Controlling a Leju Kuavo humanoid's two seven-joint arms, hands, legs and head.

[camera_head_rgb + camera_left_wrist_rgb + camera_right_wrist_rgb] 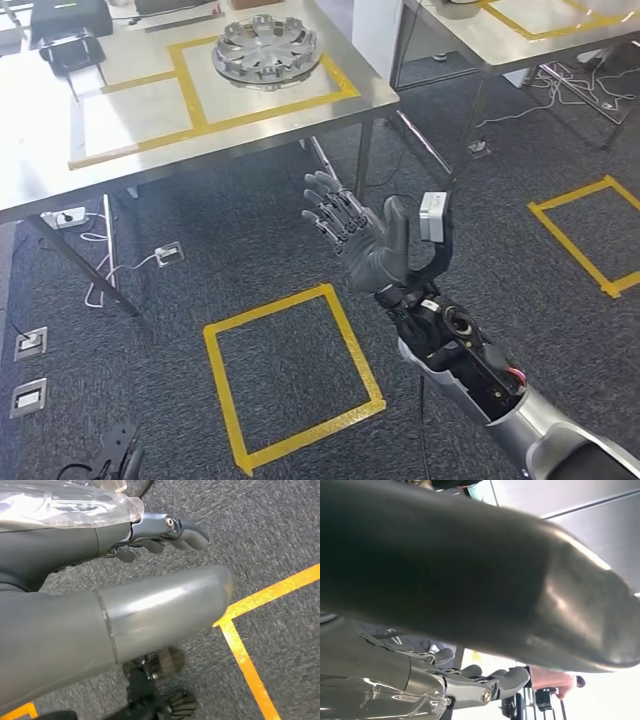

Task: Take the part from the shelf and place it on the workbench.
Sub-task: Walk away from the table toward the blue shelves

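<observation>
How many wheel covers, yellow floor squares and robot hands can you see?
Wheel covers: 1
Yellow floor squares: 2
Robot hands: 2, the right hand and the left hand
Total: 5

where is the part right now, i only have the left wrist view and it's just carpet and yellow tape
Observer: The silver wheel cover lies flat on the steel table, inside a yellow taped rectangle.
Operator: is the right hand holding anything
Observer: No. The right hand is raised over the carpet, well apart from the wheel cover, its fingers spread and empty.
Operator: what's on the floor near it
Observer: A yellow tape square marked on the carpet, just below the hand in the head view.
</observation>
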